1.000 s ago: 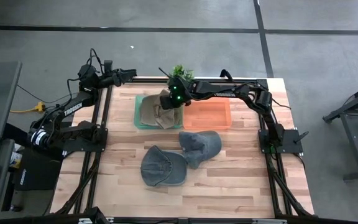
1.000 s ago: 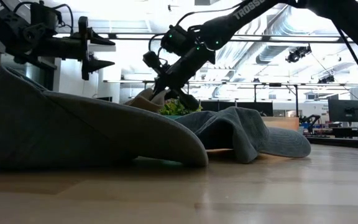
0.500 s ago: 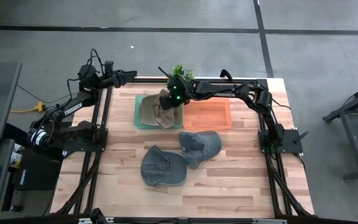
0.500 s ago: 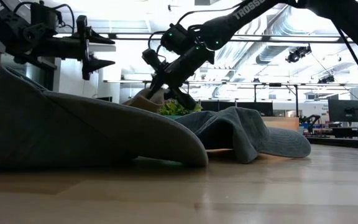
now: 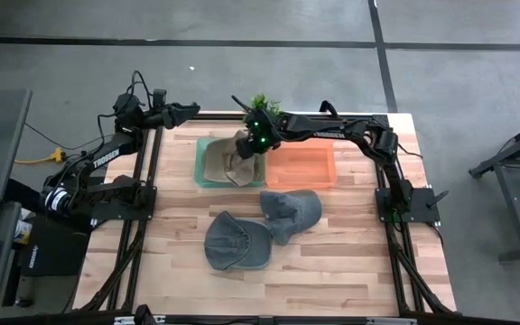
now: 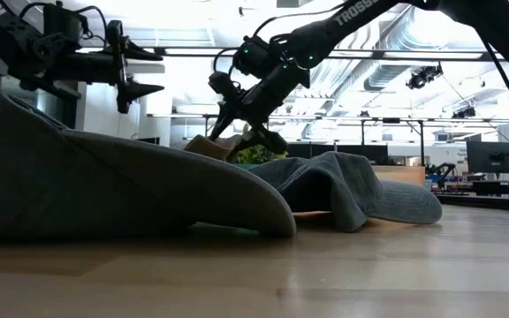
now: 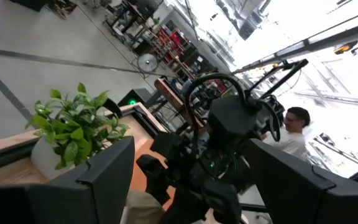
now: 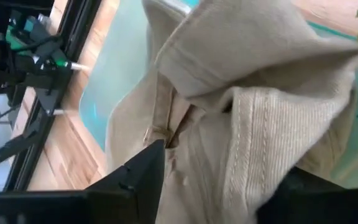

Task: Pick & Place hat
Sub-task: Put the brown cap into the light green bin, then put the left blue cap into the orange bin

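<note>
Over the green bin (image 5: 208,162), right fingers (image 8: 145,171) parted, tan hat (image 5: 228,161) between

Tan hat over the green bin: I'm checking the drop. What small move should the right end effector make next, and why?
Probably lift straight up. The right end effector stands open above the tan hat, which lies in the green bin, so clearing it avoids snagging the fabric.

Grey concrete floor (image 5: 269,23) crossed by dark seam lines. Light wood plank surface (image 5: 332,262). Open hall behind: exposed ceiling ducts (image 6: 387,75), bright overhead glare, monitors (image 6: 489,157) on far desks. A seated person (image 7: 296,127) at distance. Potted plant (image 7: 73,134) at surface edge.
</note>
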Action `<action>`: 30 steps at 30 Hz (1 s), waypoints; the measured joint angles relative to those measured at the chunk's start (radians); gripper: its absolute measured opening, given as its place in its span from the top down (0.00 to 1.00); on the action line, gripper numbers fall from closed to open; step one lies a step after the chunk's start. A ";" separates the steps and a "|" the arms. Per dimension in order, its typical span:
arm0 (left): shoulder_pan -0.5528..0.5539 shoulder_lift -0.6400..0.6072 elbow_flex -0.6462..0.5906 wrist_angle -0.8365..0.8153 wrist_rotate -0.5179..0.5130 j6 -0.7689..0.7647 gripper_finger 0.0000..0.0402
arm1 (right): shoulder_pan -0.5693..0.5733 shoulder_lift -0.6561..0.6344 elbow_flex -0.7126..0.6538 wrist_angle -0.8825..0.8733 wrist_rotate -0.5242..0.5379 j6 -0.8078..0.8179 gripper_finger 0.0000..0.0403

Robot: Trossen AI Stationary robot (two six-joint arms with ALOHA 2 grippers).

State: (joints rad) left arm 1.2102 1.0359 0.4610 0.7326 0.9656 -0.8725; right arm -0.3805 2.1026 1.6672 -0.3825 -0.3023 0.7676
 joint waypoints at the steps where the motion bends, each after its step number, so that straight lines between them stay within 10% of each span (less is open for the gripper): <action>1: 0.000 0.000 0.000 0.000 0.004 0.000 0.28 | -0.001 -0.004 0.000 -0.005 -0.006 -0.008 0.54; 18: -0.098 -0.001 0.000 0.002 0.098 0.003 0.28 | -0.031 -0.171 0.000 -0.266 0.073 -0.207 0.54; 30: -0.295 -0.001 0.000 -0.181 -0.055 0.202 0.28 | 0.024 -0.327 0.000 -0.500 0.261 -0.331 0.63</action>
State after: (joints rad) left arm 0.9150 1.0351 0.4606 0.5515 0.9109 -0.6705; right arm -0.3565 1.7760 1.6672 -0.8822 -0.0416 0.4366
